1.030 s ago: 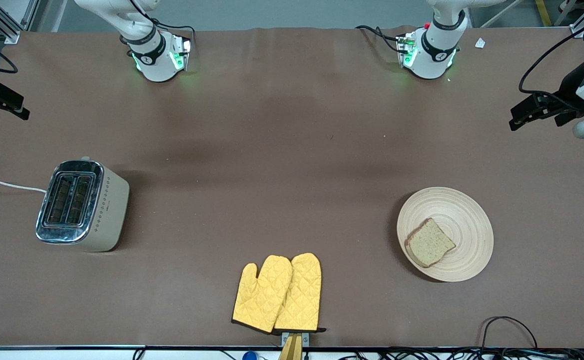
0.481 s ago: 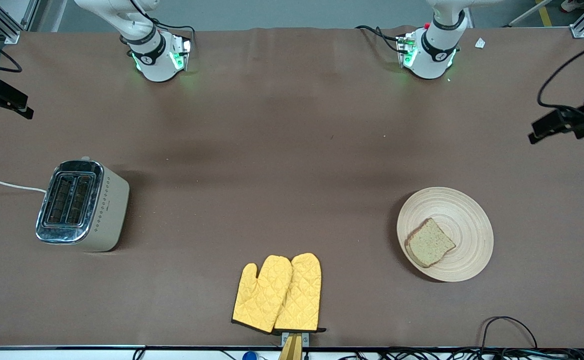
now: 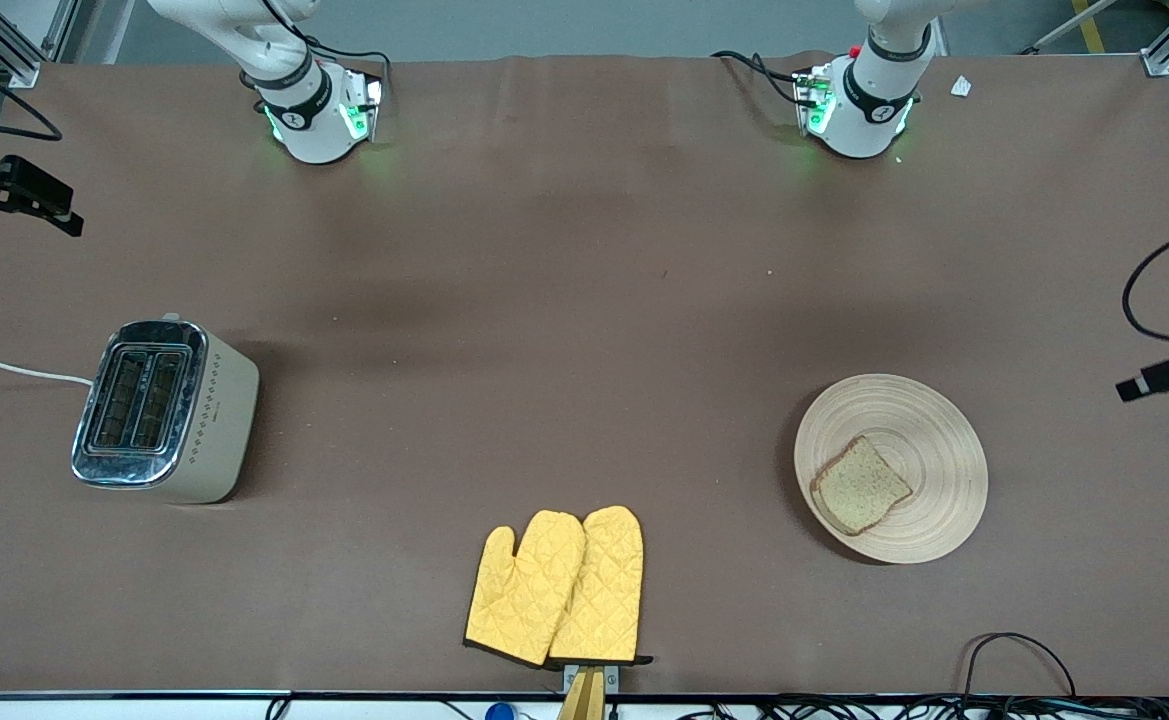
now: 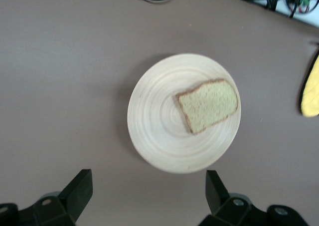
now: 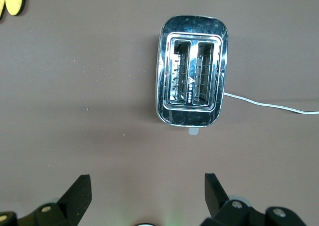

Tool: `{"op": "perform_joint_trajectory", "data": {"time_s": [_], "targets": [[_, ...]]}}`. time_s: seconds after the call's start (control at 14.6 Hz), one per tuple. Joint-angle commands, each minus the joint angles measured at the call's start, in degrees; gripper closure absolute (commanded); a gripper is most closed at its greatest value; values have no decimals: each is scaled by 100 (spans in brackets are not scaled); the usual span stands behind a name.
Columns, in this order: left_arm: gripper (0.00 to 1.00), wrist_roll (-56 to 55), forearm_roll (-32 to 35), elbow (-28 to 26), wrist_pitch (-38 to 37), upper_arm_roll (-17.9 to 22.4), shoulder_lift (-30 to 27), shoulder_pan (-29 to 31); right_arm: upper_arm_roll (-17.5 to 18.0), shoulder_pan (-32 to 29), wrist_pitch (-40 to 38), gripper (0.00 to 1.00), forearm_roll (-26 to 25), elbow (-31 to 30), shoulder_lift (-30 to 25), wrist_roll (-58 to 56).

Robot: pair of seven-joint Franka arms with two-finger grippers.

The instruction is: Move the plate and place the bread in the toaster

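Resting on the brown table (image 3: 584, 300), toward the left arm's end, the round, shallow, light tan wooden plate (image 3: 929, 440) with concentric ring grooves carries the single slice of brown speckled wholegrain bread (image 3: 860, 485) with a darker crust; the slice lies flat on the part of the plate nearer the front camera and nearer the table's middle. The left gripper (image 4: 147, 193) hangs in the air over the table just beside the plate, its two dark fingers (image 4: 79, 188) spread wide with nothing between them; in the front view only a dark part of it shows at the picture's edge. Toward the right arm's end stands the beige two-slot toaster (image 3: 166, 411) with a shiny chrome top, upright, both slots bare, its white cord (image 3: 14, 371) running off toward the table's edge; the right gripper (image 5: 144, 193) hovers over the table near the toaster, fingers likewise parted and holding nothing. Between toaster and plate, nearer the front camera than either, lies a pair of yellow quilted oven mitts (image 3: 556, 587) with dark trim, overlapping side by side, well apart from both; nothing else stands on the stretch of table between plate and toaster. A loop of black cable (image 3: 1019, 660) rests on the table, nearer the front camera than the plate; a small white scrap (image 3: 961, 87) lies beside the left arm's base (image 3: 859, 110).
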Motion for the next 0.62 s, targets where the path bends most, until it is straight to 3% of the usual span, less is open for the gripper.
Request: {"op": "perform_joint_trajectory", "data": {"time_s": [0.0,0.55], "targets": [[0,459,-870,263,248,-24,805,347,0,23,35,0,54,-213,-210,30],[0,1812,-2567,228,733,-41,2274,779,17,23,-106,0,63,-187,-192,30]]}}
